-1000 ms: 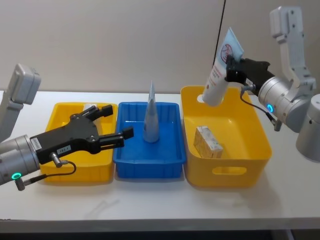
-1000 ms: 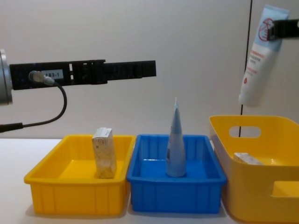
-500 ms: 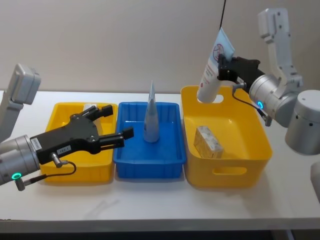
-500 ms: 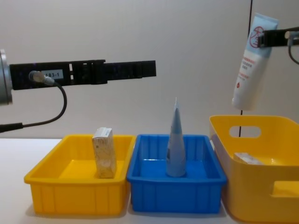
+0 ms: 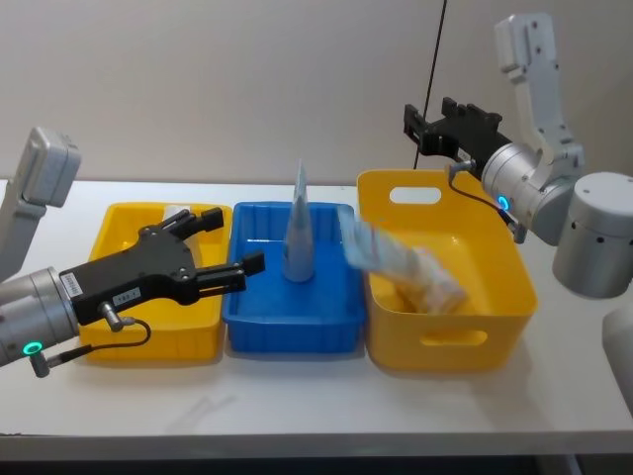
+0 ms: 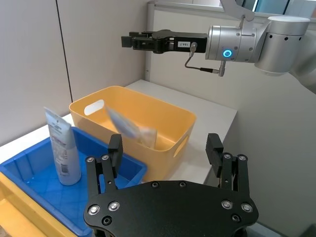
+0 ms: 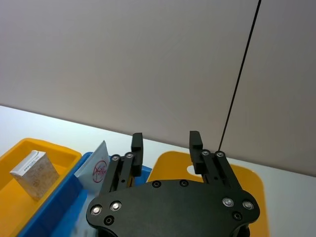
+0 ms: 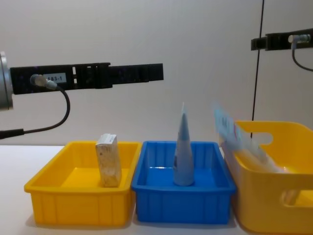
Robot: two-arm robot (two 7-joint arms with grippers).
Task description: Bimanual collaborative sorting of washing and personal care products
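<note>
A pale squeeze tube (image 5: 388, 259) is in mid-fall, blurred, tilted across the near-left rim of the large yellow bin (image 5: 499, 332); the same tube (image 8: 230, 131) leans over that bin's wall. My right gripper (image 5: 413, 127) hovers high above the bin's back edge, open, nothing between its fingers (image 7: 137, 143). Another tube (image 5: 299, 234) stands upright in the blue bin (image 5: 297, 325). A leaf-print carton (image 8: 108, 160) stands in the left yellow tray (image 8: 73, 198). My left gripper (image 5: 235, 240) is open, held level above the tray and the blue bin's left edge.
The three bins sit side by side on a white table (image 5: 316, 411), with bare table in front. A black cable (image 5: 435, 49) runs down the wall behind the large bin. My left arm (image 8: 73, 78) spans high across the chest view.
My right gripper opened and let go of the tube, which dropped from above the large yellow bin onto its left rim. The right gripper stayed at about the same height and shifted left. The left arm stayed still.
</note>
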